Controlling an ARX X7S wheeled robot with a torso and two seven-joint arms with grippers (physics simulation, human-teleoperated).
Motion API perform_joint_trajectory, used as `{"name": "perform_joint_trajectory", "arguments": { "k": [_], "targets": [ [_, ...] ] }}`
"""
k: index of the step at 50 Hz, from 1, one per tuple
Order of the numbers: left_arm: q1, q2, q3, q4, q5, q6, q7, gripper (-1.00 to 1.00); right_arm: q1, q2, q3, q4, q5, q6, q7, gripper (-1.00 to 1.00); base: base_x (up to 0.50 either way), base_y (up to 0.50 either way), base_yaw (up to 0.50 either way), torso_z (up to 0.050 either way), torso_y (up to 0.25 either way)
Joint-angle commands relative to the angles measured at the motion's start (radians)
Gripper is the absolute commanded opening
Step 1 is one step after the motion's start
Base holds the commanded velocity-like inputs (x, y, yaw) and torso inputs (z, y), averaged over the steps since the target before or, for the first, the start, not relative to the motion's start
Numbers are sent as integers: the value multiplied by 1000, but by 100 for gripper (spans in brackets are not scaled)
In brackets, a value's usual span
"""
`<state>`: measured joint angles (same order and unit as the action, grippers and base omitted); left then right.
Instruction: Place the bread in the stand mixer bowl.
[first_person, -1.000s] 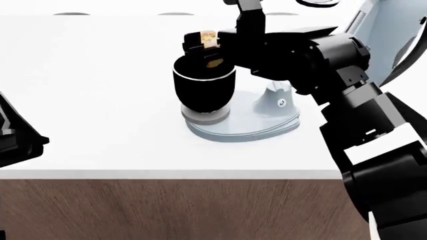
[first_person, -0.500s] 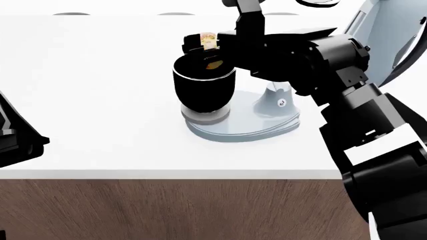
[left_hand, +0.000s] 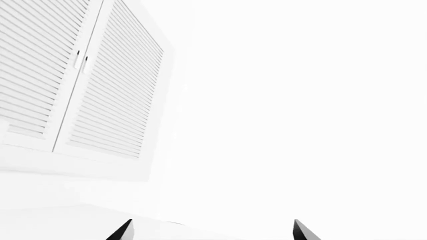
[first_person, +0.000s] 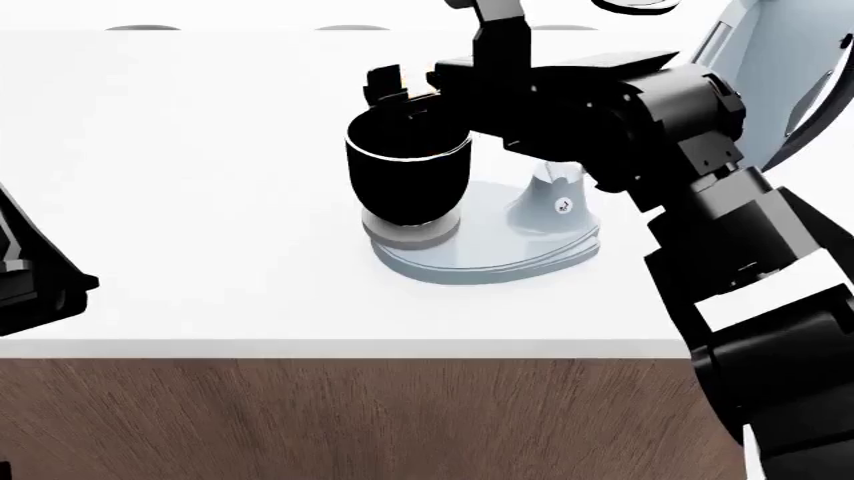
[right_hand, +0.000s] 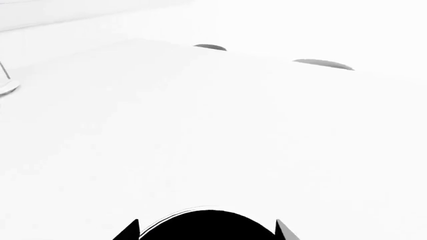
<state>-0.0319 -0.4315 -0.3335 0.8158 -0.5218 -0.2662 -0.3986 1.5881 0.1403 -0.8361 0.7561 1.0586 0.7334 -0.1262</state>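
Observation:
The glossy black stand mixer bowl (first_person: 407, 180) sits on the pale blue-grey mixer base (first_person: 514, 245) on the white counter. My right gripper (first_person: 404, 90) hovers just above the bowl's far rim, open and empty. In the right wrist view the gripper (right_hand: 207, 229) has its fingertips wide apart, with the bowl's rim (right_hand: 207, 225) below them. The bread is not visible in any view, and the bowl's inside looks dark. My left gripper (left_hand: 212, 231) is open and empty, facing a white wall. The left arm (first_person: 34, 285) sits at the counter's left front.
The counter's front edge (first_person: 334, 348) runs above a wood-grain panel. The pale mixer head (first_person: 781, 70) rises at the back right, behind my right arm. Shuttered cabinet doors (left_hand: 87, 85) show in the left wrist view.
The bread that was held between the right gripper's fingers above the bowl is gone from them. The fingers have opened. The left arm has not moved.

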Motion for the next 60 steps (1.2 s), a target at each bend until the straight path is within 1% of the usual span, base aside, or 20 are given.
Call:
{"name": "perform_joint_trajectory", "arguments": {
  "k": [1,14,15,16,17,22,26,36,37,38,48,51,55,56,57,58,59,60],
  "targets": [
    [6,-2,-2,-2,-1,6,0,100,-1,12,-4,-33,-7,-2,0,100,0,0,0,0,0],
    [3,-6,-1,-2,-5,7,-4,100,6,13,-3,-34,-3,-1,1,100,0,0,0,0,0],
    [23,12,6,-22,18,47,14,100,10,24,9,-59,8,4,14,100,0,0,0,0,0],
    [22,11,8,-21,19,45,14,100,9,28,12,-69,13,8,17,100,0,0,0,0,0],
    [6,-5,1,-4,-2,13,-2,100,10,36,17,-86,19,15,27,100,0,0,0,0,0],
    [0,-11,3,0,-6,4,-8,100,1,78,44,-194,52,37,86,100,0,0,0,0,0],
    [0,-11,4,2,-8,4,-9,100,-10,136,90,-366,115,75,163,100,0,0,0,0,0],
    [2,-15,4,7,-11,2,-13,100,-31,255,201,-699,266,136,340,100,0,0,0,0,0],
    [29,7,14,-17,19,50,10,100,-26,268,223,-741,291,141,376,100,0,0,0,0,0],
    [6,-15,5,5,-8,7,-12,100,-13,289,252,-806,328,151,422,100,0,0,0,0,0],
    [5,-24,0,19,-20,-3,-21,100,80,358,347,-1004,447,183,585,100,0,0,0,0,0],
    [0,-28,-2,24,-25,-8,-26,100,143,389,390,-1085,505,196,666,100,0,0,0,0,0],
    [-2,-31,-2,28,-27,-11,-28,100,216,424,428,-1159,566,210,752,100,0,0,0,0,0],
    [-2,-32,-2,28,-28,-11,-28,100,216,425,428,-1160,567,210,754,100,0,0,0,0,0],
    [3,-27,0,26,-22,0,-23,100,248,439,448,-1187,605,210,791,100,0,0,0,0,0],
    [4,-27,0,25,-21,0,-23,100,249,440,448,-1188,607,210,793,100,0,0,0,0,0],
    [-4,-35,-3,34,-30,-12,-30,100,277,453,462,-1210,633,211,829,100,0,0,0,0,0],
    [8,-26,-1,26,-18,7,-21,100,299,464,477,-1227,658,207,857,100,0,0,0,0,0]
  ]
}}
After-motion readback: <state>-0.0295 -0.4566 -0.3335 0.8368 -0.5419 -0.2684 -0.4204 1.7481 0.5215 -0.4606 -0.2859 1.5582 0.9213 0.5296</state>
